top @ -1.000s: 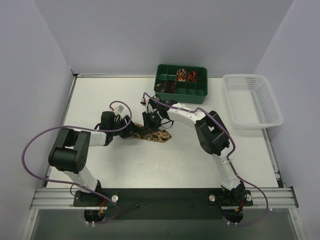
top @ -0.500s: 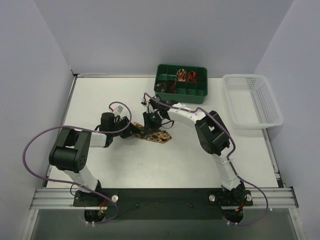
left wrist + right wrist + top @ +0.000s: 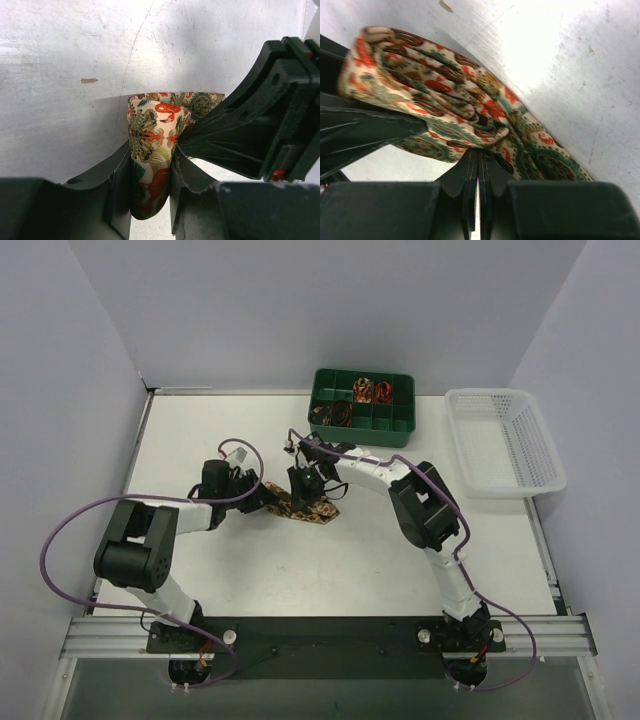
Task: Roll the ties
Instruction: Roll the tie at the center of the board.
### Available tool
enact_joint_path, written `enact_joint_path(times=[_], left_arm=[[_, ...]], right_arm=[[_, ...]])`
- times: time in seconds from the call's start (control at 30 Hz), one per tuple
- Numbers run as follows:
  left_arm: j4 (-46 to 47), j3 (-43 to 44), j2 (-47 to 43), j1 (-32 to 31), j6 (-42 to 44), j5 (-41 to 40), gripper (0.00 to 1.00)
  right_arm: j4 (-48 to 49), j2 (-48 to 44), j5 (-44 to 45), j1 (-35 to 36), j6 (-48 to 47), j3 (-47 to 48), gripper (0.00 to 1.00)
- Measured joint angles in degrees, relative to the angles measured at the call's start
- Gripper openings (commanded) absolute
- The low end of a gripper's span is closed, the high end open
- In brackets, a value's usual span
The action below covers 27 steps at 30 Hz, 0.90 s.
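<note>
One of the ties [image 3: 318, 509] lies mid-table, brown-gold with red and green ornaments, partly rolled into a coil with a short flat tail to the right. My left gripper [image 3: 272, 498] comes in from the left. In the left wrist view the tie's coil [image 3: 152, 135] stands between its two fingers, and the left gripper [image 3: 150, 182] is shut on it. My right gripper [image 3: 303, 492] reaches in from the right. Its jaws [image 3: 479, 157] are pressed together at the gathered folds of the tie [image 3: 435, 95]. More rolled ties [image 3: 372, 390] sit in a green box.
The green compartment box [image 3: 400, 425] stands at the back centre, just behind the two grippers. A white plastic basket [image 3: 470, 465] sits at the back right. Purple cables loop over both arms. The other arm's black housing [image 3: 265, 110] fills the right side of the left wrist view.
My left gripper has narrowed onto the coil and shifted slightly back. The tie's flat tail looks shorter than a second ago. The right gripper has stayed shut.
</note>
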Motion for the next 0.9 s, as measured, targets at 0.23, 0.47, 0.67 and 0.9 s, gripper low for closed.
enact_joint_path(times=[0.23,0.47,0.67,0.9], left_arm=[[-6.0,2.8,-2.5,-1.2,3.3,-2.4,0.0],[-15.1,8.8,-3.4,-6.0,9.0,-9.1,0.0],[-24.4,15.1,-3.4,-12.4,14.1,-19.3,0.0],[-31.9,19.8,-2.6,-18.9,17.9,-32.9,0.0]], right_arm=[[-0.2,0.0,0.7,0.0,-0.3,-0.4,0.01],[-0.5,0.2,1.0,0.0,-0.3,0.1,0.01],[-1.3,0.6,1.0,0.0,-0.3,0.7,0.01],[-1.5,1.1,0.8,0.0,-0.3,1.4,0.01]])
